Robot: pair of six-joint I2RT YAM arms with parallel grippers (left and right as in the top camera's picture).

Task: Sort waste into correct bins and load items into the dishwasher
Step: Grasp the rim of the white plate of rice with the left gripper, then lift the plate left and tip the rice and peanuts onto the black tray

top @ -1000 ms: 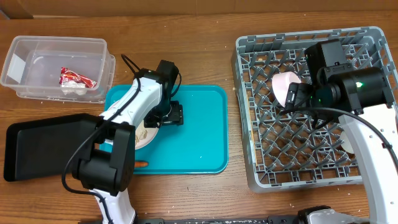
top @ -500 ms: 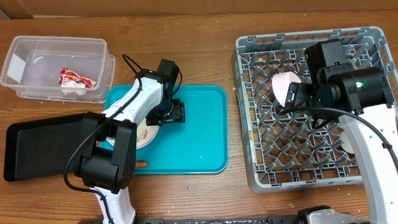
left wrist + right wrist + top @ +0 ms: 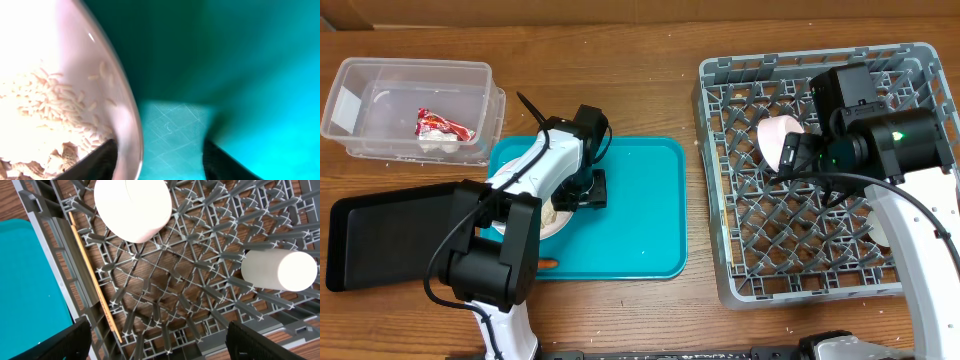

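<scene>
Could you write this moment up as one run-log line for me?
left fingers: astride rim of rice dish on teal tray | right fingers: open, empty, over rack | racked: bowl, cup, chopsticks

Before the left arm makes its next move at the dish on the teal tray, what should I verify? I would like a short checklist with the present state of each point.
1. Left gripper straddles the rim of the white dish: ok, one finger inside, one outside.
2. Jaws closed firmly on the rim: not ok, a gap shows beside the outer finger.
3. Rice lies in the dish, so it must be kept level: ok.
4. Black tray has room for the food: ok, its visible part is bare.
5. Right gripper is away, over the grey rack: ok, open and holding nothing.
</scene>
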